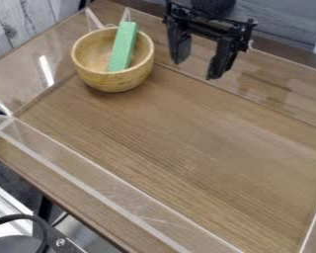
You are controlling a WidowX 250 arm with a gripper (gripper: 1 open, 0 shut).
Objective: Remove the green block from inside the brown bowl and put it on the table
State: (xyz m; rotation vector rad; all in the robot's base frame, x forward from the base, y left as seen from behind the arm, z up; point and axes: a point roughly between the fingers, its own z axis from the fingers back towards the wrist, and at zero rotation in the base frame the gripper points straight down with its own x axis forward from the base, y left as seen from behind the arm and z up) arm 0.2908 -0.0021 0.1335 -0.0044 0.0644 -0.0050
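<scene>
The flat, bright green block (pixel 123 46) sits inside the light tan wooden bowl (pixel 90 71) — it leans lengthwise across the interior, one end lower toward the near part of the bowl, the other up at the far rim. The bowl itself, thick-walled and round, stands upright on the brown wood-grain tabletop (pixel 188 148), near its far left part as the camera sees it. To the right of the bowl and apart from it, the black two-fingered gripper (pixel 201 59) hangs over the table with its pincer spread wide, a gap between the fingers and nothing pinched in it. Clear acrylic edging (pixel 95 180) runs diagonally along the near left side of the tabletop. Beyond that edging, in the lower left corner, lies some dark equipment with a pale, rounded part and black cabling (pixel 39 225) — too partly shown to name more closely.
</scene>
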